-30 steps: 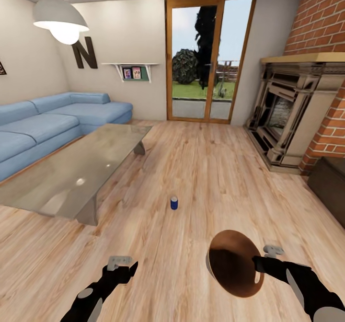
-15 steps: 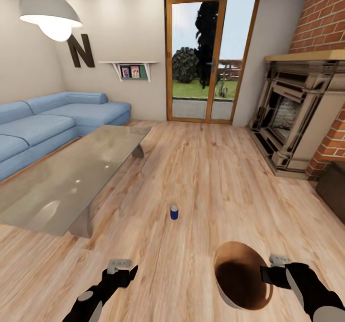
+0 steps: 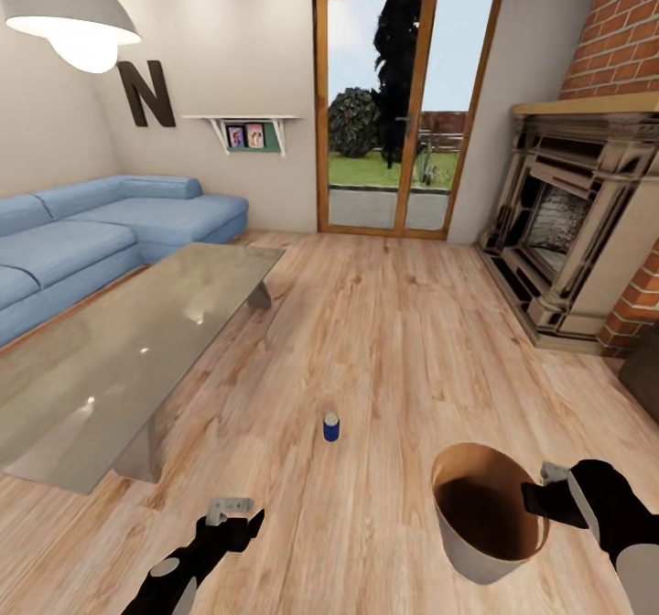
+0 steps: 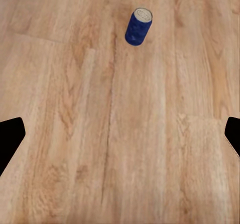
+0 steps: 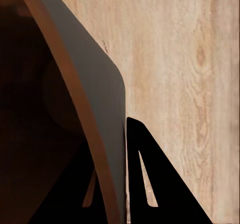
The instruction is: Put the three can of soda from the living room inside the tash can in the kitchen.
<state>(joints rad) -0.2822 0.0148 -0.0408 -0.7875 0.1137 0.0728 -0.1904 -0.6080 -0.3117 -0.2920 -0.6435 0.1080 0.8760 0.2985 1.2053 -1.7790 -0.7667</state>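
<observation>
One can: a blue soda can (image 3: 331, 427) with a silver top stood upright on the wood floor (image 3: 384, 340), low in the middle of the head view; in the left wrist view it (image 4: 138, 27) sat near the upper middle of the frame.
Trash can: the bin (image 3: 487, 523), brown inside and pale outside, hung tilted at lower right, its mouth facing up and toward the camera.
Right gripper: the right gripper (image 3: 542, 498) was clamped on the bin's rim, one finger (image 5: 150, 184) outside the wall.
Left gripper: the left gripper (image 3: 231, 512) was at lower left, spread wide, holding nothing, well short of the can.
Room: a glass table (image 3: 119, 350) at left, a blue sofa (image 3: 110, 231) behind it, a fireplace (image 3: 567, 231) at right, a glazed door (image 3: 403, 102) at top centre.
</observation>
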